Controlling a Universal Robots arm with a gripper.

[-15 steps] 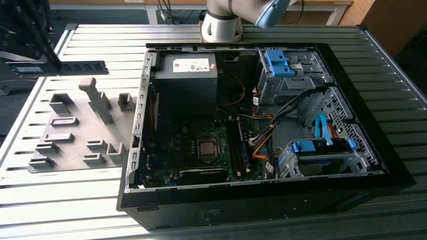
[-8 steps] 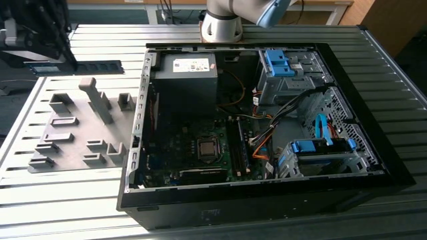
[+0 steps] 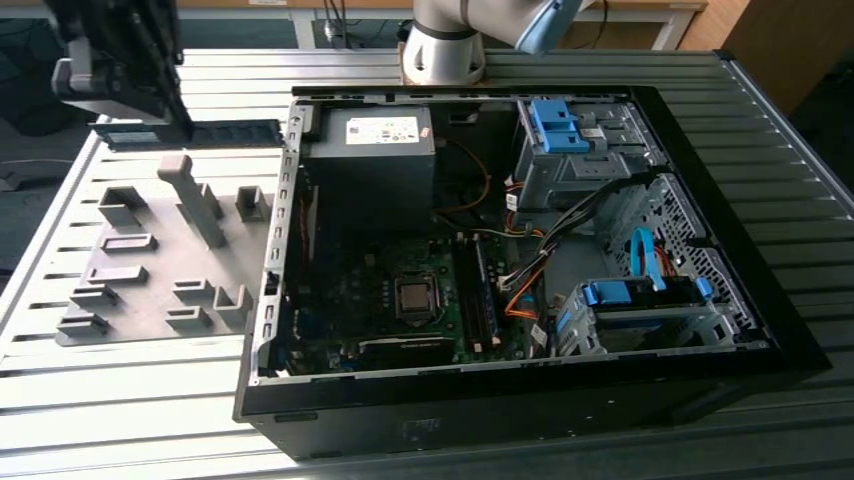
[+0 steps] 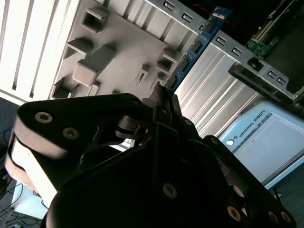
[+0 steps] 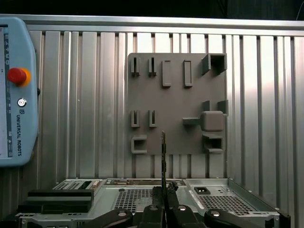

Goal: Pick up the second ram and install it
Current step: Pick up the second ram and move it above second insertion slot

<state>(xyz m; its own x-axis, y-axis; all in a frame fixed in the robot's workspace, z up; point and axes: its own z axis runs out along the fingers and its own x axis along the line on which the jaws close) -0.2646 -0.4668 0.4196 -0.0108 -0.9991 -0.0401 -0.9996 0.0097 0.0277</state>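
We held the second ram (image 4: 192,52) pinched between the gripper's (image 5: 164,192) fingers, outside the computer case (image 3: 534,380), over the grey fixture tray (image 5: 175,104) beside it. The pickup looked done, but seating it inside the case was not.

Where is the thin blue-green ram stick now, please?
The ram stick is held in the gripper, near the grey moulded tray on the exterior view's left.

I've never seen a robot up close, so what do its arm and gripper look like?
The arm is a smooth, rounded silver-grey cylinder with a light blue cap. The gripper is matte black, built of flat linked bars dotted with round screw heads.
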